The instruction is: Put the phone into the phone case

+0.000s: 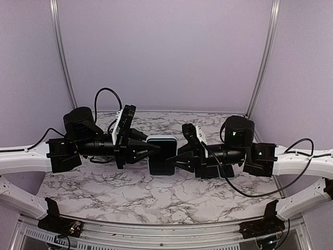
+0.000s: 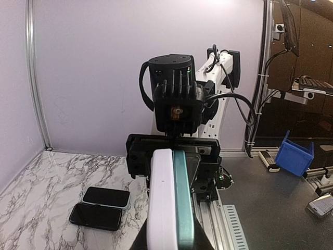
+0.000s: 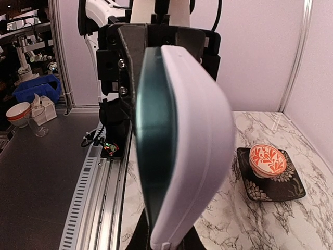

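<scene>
Phone case (image 3: 200,140): white shell, held in mid-air at centre of top view, above marble table (image 1: 104,192). Phone (image 1: 161,155): teal-edged slab, pressed flat against the shell; whether fully seated, cannot tell.
Left gripper (image 1: 154,147): fingers clenched on left end of phone case.
Right gripper (image 1: 179,155): fingers clamped on right end.
Two dark handsets (image 2: 101,208): lower left of left wrist view.
Patterned bowl (image 3: 267,160): right of right wrist view.

Smooth matt white plastic, possibly silicone, on the phone case (image 3: 197,140); glossy teal rim on the phone (image 3: 153,135). Marble-print counter (image 1: 130,192), smooth with slight sheen. Matt black plastic on left tool (image 1: 155,148) and right tool (image 1: 180,155).
</scene>
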{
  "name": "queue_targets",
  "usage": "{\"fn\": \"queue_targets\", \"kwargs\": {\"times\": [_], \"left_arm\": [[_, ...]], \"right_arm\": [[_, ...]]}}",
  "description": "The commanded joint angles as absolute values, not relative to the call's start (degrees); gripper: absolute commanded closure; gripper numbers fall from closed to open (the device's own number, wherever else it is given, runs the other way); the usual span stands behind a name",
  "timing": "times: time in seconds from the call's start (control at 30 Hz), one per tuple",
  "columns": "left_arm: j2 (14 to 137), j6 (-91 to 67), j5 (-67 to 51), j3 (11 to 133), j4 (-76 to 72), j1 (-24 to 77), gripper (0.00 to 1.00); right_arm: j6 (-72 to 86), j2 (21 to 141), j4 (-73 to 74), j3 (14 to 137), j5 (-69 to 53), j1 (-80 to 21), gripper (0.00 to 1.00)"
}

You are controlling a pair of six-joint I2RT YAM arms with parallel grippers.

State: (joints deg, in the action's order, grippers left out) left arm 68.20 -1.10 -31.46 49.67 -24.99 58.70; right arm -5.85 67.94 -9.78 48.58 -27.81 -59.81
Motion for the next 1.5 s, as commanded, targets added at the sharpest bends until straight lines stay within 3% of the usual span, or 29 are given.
{"fn": "queue_targets", "kwargs": {"times": [0.0, 0.03, 0.1, 0.13, 0.23, 0.33, 0.4, 0.43, 0.53, 0.57, 0.7, 0.73, 0.77, 0.8, 0.83, 0.9, 1.0, 1.07, 1.13, 1.17, 1.23, 1.27, 1.37, 1.4, 1.47], "left_arm": [[68.3, -1.7, -29.8, 51.5, -28.5, 59.0, 0.80], [68.3, -1.5, -29.6, 51.0, -28.6, 59.0, 0.55], [67.9, -0.5, -29.2, 49.9, -28.5, 59.0, 0.31], [67.5, -0.3, -28.8, 49.2, -28.5, 59.0, 0.26], [66.7, 2.9, -27.7, 47.3, -28.4, 59.0, 0.24], [68.0, 2.4, -28.9, 47.4, -28.2, 59.0, 0.31], [69.3, 1.2, -30.5, 48.4, -28.3, 59.0, 0.41], [69.7, 0.8, -30.6, 48.9, -28.3, 59.0, 0.51], [70.3, 0.5, -30.3, 49.7, -28.3, 59.1, 0.95], [70.4, 0.6, -30.5, 49.8, -28.3, 59.1, 1.00], [70.3, 1.1, -30.9, 49.5, -28.3, 59.4, 1.00], [70.3, 1.1, -31.0, 49.5, -28.2, 59.5, 0.92], [70.7, 0.8, -31.0, 49.7, -28.2, 59.5, 0.73], [71.2, 0.5, -31.4, 50.0, -28.3, 59.6, 0.61], [71.7, 0.4, -31.7, 50.6, -28.3, 59.6, 0.55], [72.8, -0.8, -32.2, 51.5, -28.3, 59.8, 0.53], [73.8, -1.2, -32.1, 52.2, -28.4, 60.2, 0.59], [74.0, -0.9, -32.2, 52.4, -28.3, 60.5, 0.73], [74.2, -0.7, -32.2, 52.6, -28.4, 60.8, 0.95], [74.2, -0.6, -32.1, 52.6, -28.4, 60.9, 1.00], [73.9, -0.3, -31.7, 52.3, -28.3, 61.0, 1.00], [73.5, -0.3, -31.2, 52.0, -28.3, 61.1, 1.00], [72.0, 3.6, -27.7, 49.8, -28.3, 61.1, 1.00], [71.4, 5.0, -26.2, 48.9, -28.0, 61.1, 1.00], [70.8, 8.6, -22.2, 47.4, -26.4, 61.1, 1.00]], "right_arm": [[-4.2, 65.5, -14.3, 50.5, -28.5, -59.5, 1.00], [-4.0, 65.0, -14.8, 50.6, -28.7, -59.4, 1.00], [-3.5, 63.6, -15.5, 50.6, -29.1, -59.4, 1.00], [-3.3, 62.8, -16.0, 50.6, -29.3, -59.4, 1.00], [-2.5, 60.9, -17.8, 50.7, -30.5, -59.3, 1.00], [-1.9, 60.7, -19.1, 51.3, -31.6, -59.3, 1.00], [-1.8, 61.3, -19.2, 52.0, -32.1, -59.3, 1.00], [-1.8, 61.5, -19.3, 52.3, -32.3, -59.3, 1.00], [-1.5, 61.8, -20.0, 52.5, -32.7, -59.3, 1.00], [-1.5, 61.8, -20.3, 52.4, -32.6, -59.3, 1.00], [-1.3, 61.9, -20.3, 52.1, -32.4, -59.3, 1.00], [-1.3, 61.9, -20.4, 52.1, -32.4, -59.3, 1.00], [-1.2, 62.0, -20.7, 52.1, -32.5, -59.3, 1.00], [-1.0, 62.2, -21.1, 52.1, -32.6, -59.3, 1.00], [-0.9, 62.4, -21.5, 52.2, -32.6, -59.3, 1.00], [-0.9, 62.9, -22.2, 52.6, -33.1, -59.4, 1.00], [-1.0, 63.7, -22.6, 53.4, -33.6, -59.3, 1.00], [-1.0, 64.2, -23.0, 53.6, -33.9, -59.3, 1.00], [-0.9, 64.7, -23.3, 53.7, -34.2, -59.3, 1.00], [-0.9, 64.9, -23.2, 53.8, -34.5, -59.3, 1.00], [-1.4, 65.1, -21.9, 54.1, -34.8, -59.3, 1.00], [-1.9, 65.0, -20.5, 54.4, -34.9, -59.3, 0.96], [-5.4, 64.0, -12.4, 55.6, -33.2, -59.3, 0.43], [-6.7, 63.5, -9.4, 56.2, -31.4, -59.3, 0.34], [-9.4, 62.6, -3.1, 57.6, -27.9, -59.3, 0.26]]}}
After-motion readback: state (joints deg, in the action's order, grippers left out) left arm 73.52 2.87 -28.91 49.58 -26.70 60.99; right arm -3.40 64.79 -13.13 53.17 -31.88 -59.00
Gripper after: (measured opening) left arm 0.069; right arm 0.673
